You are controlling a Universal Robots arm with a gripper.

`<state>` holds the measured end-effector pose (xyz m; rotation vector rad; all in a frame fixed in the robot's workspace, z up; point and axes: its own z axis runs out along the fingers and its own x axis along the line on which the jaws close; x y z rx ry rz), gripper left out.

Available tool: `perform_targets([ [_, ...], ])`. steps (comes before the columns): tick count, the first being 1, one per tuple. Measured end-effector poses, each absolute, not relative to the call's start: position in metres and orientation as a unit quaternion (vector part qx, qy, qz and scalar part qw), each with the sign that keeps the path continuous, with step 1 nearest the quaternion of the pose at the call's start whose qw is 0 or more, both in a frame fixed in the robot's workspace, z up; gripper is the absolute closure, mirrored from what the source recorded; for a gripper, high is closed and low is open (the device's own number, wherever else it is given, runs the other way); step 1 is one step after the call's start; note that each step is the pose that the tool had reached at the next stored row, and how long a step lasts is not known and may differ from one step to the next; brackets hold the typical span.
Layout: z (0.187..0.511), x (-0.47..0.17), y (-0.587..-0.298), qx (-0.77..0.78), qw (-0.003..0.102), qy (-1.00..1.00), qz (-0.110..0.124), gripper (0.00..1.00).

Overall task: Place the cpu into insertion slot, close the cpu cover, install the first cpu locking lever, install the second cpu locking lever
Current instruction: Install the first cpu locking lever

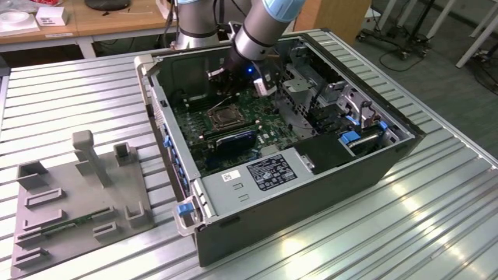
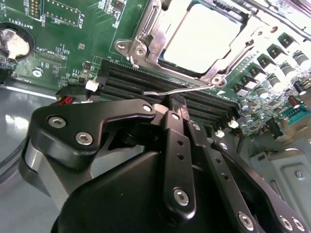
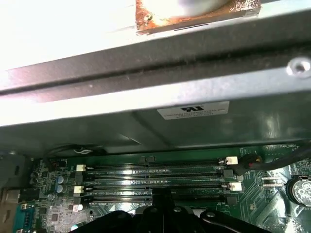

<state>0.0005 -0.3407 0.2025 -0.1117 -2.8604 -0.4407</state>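
Observation:
Inside the open computer case (image 1: 311,181), the cpu (image 2: 201,36) lies flat in the insertion slot (image 1: 225,116), pale and silvery. The cpu cover (image 2: 146,34), a silvery frame, lies down around it. A thin metal locking lever (image 2: 160,92) sticks up at a slant from the slot's corner, just above the memory slots. My gripper (image 2: 177,104) is black, with its two fingers pressed together and the tips right at this lever; I cannot tell whether they touch it. In the exterior view the gripper (image 1: 228,81) hangs over the board just behind the slot.
Long black memory slots (image 3: 155,170) run beside the socket, and a coin battery (image 2: 12,43) sits on the green board. The case's metal wall (image 3: 146,97) stands close behind. The table and floor fill the exterior view's right. A grey fixture (image 1: 78,192) lies on the ribbed table.

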Motion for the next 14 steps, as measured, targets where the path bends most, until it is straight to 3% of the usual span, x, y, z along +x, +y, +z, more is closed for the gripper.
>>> perform_targets([
  [14, 0.217, 0.000, -0.341, -0.037, 0.123, -0.979, -0.158, 0.89],
])
